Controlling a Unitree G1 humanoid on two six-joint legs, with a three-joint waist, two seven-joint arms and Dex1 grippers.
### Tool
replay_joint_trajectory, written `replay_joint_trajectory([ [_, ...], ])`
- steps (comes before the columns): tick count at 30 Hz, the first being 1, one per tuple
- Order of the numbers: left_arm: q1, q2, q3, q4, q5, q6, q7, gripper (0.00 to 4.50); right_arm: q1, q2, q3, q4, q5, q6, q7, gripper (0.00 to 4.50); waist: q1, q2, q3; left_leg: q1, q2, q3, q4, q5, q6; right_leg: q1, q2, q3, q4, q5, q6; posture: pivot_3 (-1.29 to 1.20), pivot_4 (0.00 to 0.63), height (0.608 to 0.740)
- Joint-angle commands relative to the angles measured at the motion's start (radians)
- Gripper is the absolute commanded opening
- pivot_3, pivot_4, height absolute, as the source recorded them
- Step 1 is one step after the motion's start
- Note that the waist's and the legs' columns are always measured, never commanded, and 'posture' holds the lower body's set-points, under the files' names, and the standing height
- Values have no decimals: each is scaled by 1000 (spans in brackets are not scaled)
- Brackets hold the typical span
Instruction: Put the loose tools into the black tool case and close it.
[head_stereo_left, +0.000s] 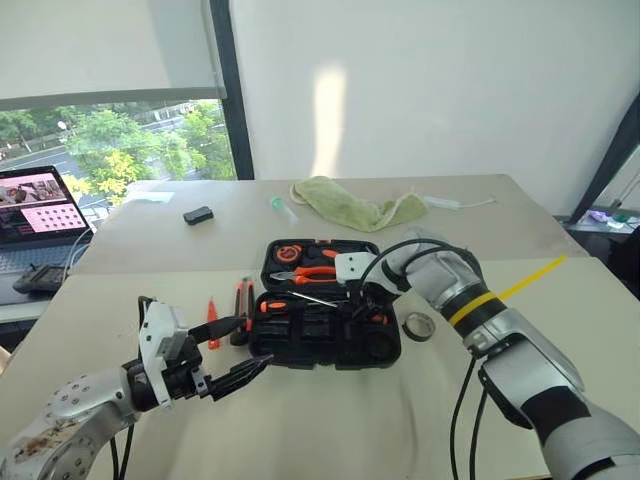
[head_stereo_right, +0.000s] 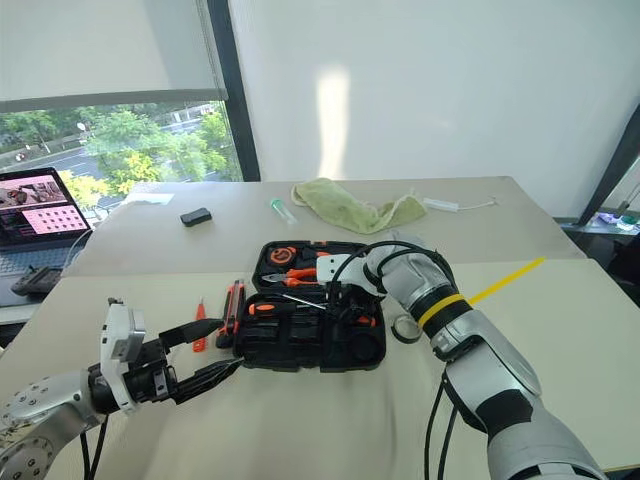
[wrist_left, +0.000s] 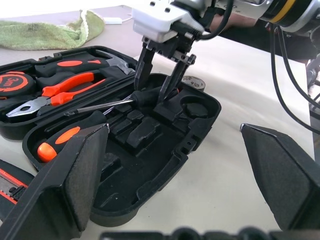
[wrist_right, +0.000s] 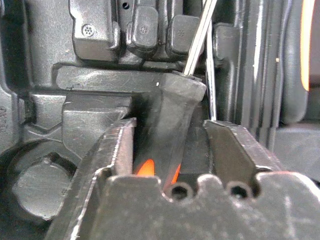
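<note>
— Black tool case: where is it?
— Open at the frame's centre on the table, a screwdriver lying across its slots.
— Right tool?
— Down inside the case, fingers spread either side of that screwdriver's handle, not pinching it.
— Left tool?
— Lower left, spread wide and empty. A tester pen and utility knife lie left of the case; a tape roll sits right.

Black tool case lies open (screwdriver inside).
</note>
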Motion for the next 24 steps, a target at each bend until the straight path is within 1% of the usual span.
replay_joint_trajectory([
  [1,-25,12,3,-38,-30,14,22,4500,45,-25,-82,-201,109,51,52,3289,4,0,0,-1,0,0,-2,0,-1,-1,0,0,0,0,-1,0,150,740],
  [3,-28,12,-1,-34,-29,14,24,4500,79,-48,-126,-276,140,63,30,3289,6,0,0,-1,1,0,-4,1,-1,-2,1,0,0,-1,-1,0,150,740],
  [6,-34,12,-12,-24,-25,9,24,4500,131,-80,-197,-396,206,131,7,2532,17,0,0,-4,1,0,-4,1,-1,-3,1,-2,-2,-1,-1,0,150,740],
  [7,-35,12,-14,-20,-25,7,22,4500,145,-88,-210,-424,219,144,-3,2152,21,0,0,-4,1,0,-4,1,-1,-3,1,-2,-2,-1,-1,0,150,740],
  [8,-36,12,-15,-13,-22,3,18,4500,161,-92,-224,-453,229,179,-22,1900,28,0,0,-4,0,0,-3,0,0,-3,1,-2,-3,-1,-1,0,150,740],
  [9,-37,12,-16,-3,-18,-2,11,4500,177,-89,-240,-484,240,228,-50,1453,31,0,0,-4,0,0,-3,0,0,-2,1,-2,-3,-1,-1,0,150,740],
  [13,-31,13,-14,34,-1,-26,-23,4500,239,-61,-292,-600,292,367,-153,145,35,0,1,-3,-1,0,-3,0,1,-1,3,-3,-3,-1,-1,0,150,740],
  [14,-27,14,-12,42,2,-33,-33,4500,258,-50,-303,-627,303,395,-185,25,35,0,1,-3,-1,0,-3,0,1,-2,3,-2,-3,-1,-1,0,150,740],
  [17,-4,14,-3,63,19,-59,-68,4500,346,2,-343,-686,315,432,-325,25,35,0,0,-3,0,0,-3,0,1,-2,4,-2,-3,-1,-1,0,150,740],
  [22,18,18,9,66,27,-74,-87,4500,454,53,-377,-732,296,417,-513,25,34,0,1,-4,-1,0,-3,0,1,-2,5,-2,-3,-1,-1,0,150,740],
  [24,18,21,10,54,23,-65,-80,4500,483,57,-359,-725,272,402,-574,25,35,0,1,-4,-1,0,-3,1,1,-2,5,-2,-3,-1,-1,0,150,740],
])
